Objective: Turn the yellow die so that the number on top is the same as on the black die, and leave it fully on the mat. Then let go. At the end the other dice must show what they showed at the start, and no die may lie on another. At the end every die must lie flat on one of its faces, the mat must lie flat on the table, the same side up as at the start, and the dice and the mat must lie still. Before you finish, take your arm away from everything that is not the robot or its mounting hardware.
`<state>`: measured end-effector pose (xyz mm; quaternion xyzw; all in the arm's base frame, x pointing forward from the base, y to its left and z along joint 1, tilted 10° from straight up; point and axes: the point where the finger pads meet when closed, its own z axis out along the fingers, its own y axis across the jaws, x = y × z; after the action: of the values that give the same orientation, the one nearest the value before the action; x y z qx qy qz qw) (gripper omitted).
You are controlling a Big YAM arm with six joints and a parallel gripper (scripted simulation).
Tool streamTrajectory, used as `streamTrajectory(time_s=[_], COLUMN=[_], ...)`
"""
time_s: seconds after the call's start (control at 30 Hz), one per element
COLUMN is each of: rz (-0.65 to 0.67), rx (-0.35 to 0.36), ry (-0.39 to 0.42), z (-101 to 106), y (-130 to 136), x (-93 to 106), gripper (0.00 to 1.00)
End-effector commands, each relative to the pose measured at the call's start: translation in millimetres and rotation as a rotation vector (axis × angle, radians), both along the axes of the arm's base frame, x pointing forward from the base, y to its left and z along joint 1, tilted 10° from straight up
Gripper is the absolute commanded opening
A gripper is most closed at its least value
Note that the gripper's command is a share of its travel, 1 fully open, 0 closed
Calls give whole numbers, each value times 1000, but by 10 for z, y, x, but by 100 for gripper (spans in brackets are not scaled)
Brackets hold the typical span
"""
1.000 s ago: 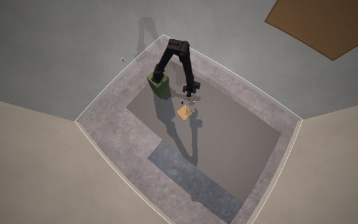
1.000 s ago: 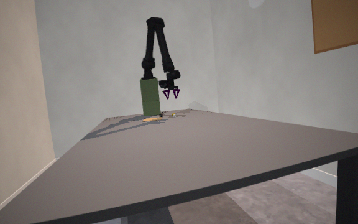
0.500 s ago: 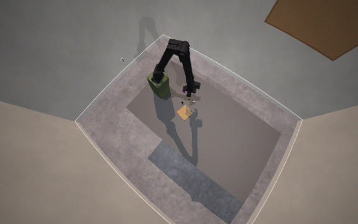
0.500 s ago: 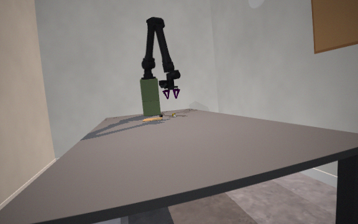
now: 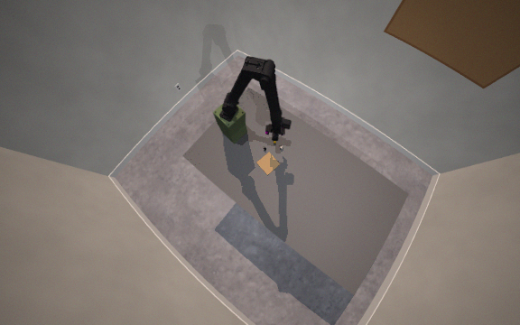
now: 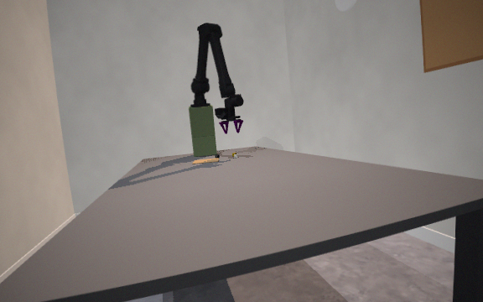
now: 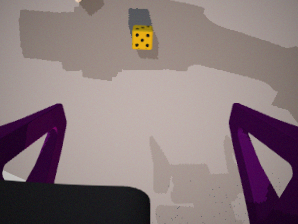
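Observation:
The yellow die (image 7: 141, 38) (image 5: 274, 143) (image 6: 235, 155) lies flat on the bare table, off the mat, in the arm's shadow. A white die (image 5: 282, 148) lies on the other side. The orange mat (image 5: 268, 162) (image 6: 205, 160) lies flat near the dice with nothing on it. My gripper (image 7: 147, 112) (image 5: 274, 134) (image 6: 231, 126) is open and empty, hanging above the table over the yellow die, well clear of it.
The arm's green pedestal (image 5: 230, 124) (image 6: 202, 130) stands at the table's far corner, close to the mat and dice. The grey table (image 6: 267, 201) stretches wide towards the camera. Walls enclose the room.

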<state>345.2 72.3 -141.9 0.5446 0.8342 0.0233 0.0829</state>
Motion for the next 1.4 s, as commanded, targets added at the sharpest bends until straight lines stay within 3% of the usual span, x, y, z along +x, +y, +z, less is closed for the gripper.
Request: streamTrajectory(time_s=[0.0, 0.43, 0.53, 0.6, 1.03, 1.1, 1.13, 1.37], rz=[69, 518, 531, 651, 1063, 1063, 1146, 1365], rx=[-10, -87, -90, -111, -185, -185, -199, -238], ry=[-19, 0, 1, 7, 29, 29, 34, 46], z=[13, -84, -87, -108, -191, -191, -208, -252], y=[25, -3, -4, -6, -7, -7, -4, -13], x=[135, 168, 169, 175, 183, 183, 183, 188], gripper=[100, 100, 100, 100, 100, 100, 100, 100])
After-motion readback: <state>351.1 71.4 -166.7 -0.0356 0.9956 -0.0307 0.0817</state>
